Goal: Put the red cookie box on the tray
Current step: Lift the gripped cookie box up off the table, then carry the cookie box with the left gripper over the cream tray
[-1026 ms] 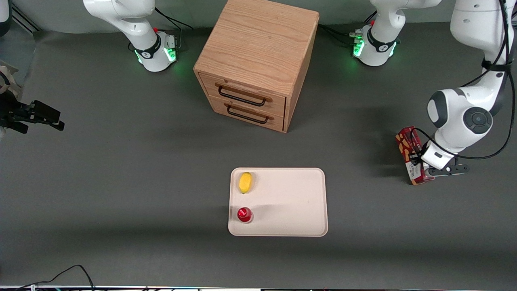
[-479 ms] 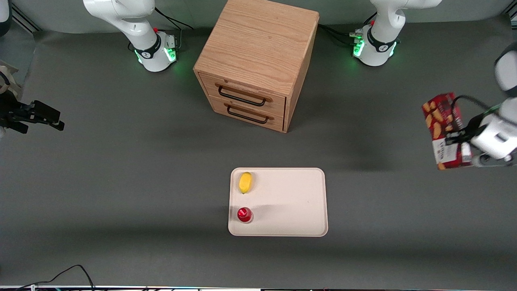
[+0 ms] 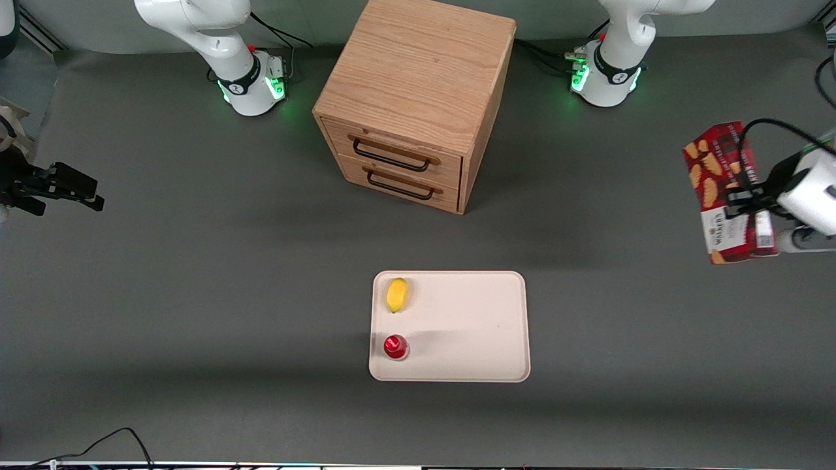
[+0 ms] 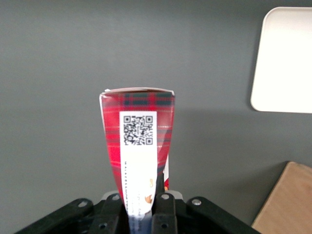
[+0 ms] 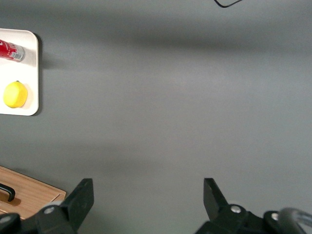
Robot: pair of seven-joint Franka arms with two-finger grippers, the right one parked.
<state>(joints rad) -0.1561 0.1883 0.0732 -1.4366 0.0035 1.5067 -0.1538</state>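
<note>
The red cookie box (image 3: 722, 189), dark red with tan cookie pictures and a white label, hangs in the air at the working arm's end of the table, well above the mat. My left gripper (image 3: 751, 205) is shut on it near its labelled end. In the left wrist view the box (image 4: 139, 146) sticks out from between my fingers (image 4: 165, 214), showing a white strip with a QR code. The pale beige tray (image 3: 470, 326) lies flat on the mat nearer the front camera than the cabinet; a corner of it shows in the left wrist view (image 4: 285, 63).
On the tray lie a yellow lemon (image 3: 396, 294) and a small round red-topped item (image 3: 395, 346), both at its parked-arm end. A wooden drawer cabinet (image 3: 418, 98) with two closed drawers stands farther from the camera than the tray.
My left gripper has lifted the cookie box off the mat and raised it high; over the last second or so it rose a lot and shifted slightly away from the camera.
</note>
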